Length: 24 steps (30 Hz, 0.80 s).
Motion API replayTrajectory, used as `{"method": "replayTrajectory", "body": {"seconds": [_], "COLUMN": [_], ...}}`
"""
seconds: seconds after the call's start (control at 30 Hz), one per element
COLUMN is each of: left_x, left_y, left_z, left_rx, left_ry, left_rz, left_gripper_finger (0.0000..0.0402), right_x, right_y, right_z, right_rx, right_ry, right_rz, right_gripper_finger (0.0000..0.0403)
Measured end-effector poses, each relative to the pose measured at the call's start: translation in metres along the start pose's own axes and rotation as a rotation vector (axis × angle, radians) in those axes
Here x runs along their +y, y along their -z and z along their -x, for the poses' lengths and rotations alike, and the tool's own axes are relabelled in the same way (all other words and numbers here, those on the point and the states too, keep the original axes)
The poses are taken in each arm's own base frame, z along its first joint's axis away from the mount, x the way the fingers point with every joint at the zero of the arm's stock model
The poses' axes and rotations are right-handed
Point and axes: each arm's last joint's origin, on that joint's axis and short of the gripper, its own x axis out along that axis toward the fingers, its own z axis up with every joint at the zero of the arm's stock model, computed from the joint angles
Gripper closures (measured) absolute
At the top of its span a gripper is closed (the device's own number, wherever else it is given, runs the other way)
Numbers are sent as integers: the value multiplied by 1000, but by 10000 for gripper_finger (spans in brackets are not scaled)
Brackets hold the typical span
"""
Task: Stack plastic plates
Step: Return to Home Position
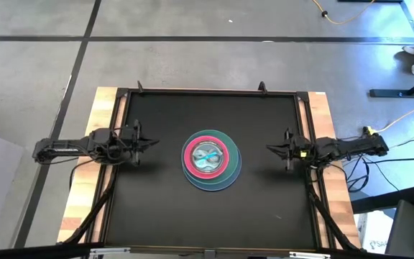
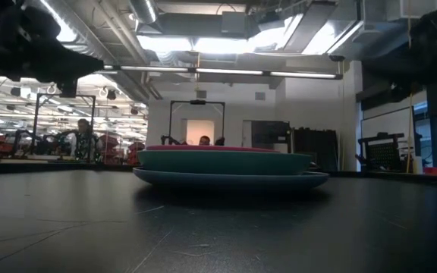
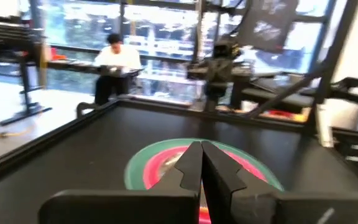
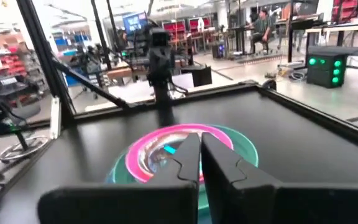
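The plastic plates point(image 1: 211, 160) sit nested in one stack at the middle of the black table: a light blue plate at the bottom, a teal one on it, a pink one on that, small translucent dishes in the middle. The low view shows the stack point(image 2: 230, 168) resting flat on its bottom plate. The stack also shows in both wrist views point(image 3: 166, 163) point(image 4: 166, 152). My left gripper point(image 1: 152, 143) hovers shut to the stack's left. My right gripper point(image 1: 270, 149) hovers shut to its right. Neither touches a plate.
A raised black frame point(image 1: 207, 92) rims the table, with wooden strips point(image 1: 90, 173) outside it on both sides. Bare black surface lies all around the stack. People sit at desks in the room beyond the table point(image 3: 115, 62).
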Motion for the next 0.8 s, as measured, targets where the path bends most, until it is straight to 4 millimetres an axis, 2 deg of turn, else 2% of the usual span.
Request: {"method": "replayTrajectory", "body": {"seconds": [0.2, 0.37, 0.53, 0.8], "left_x": [-2, -1, 0, 0], "left_y": [3, 3, 3, 3], "left_z": [0, 0, -1, -1], "left_rx": [33, 31, 34, 34], "left_ry": [68, 54, 44, 44], "left_rz": [7, -25, -155, -155], "left_gripper_finger": [400, 400, 400, 400], "right_x": [4, 5, 5, 5], "right_y": [4, 4, 4, 4], "right_z": [0, 0, 0, 0], "right_rx": [27, 25, 22, 23], "right_ry": [-168, -178, -179, -179], "right_rz": [95, 152, 181, 182], "right_gripper_finger": [391, 391, 391, 391]}}
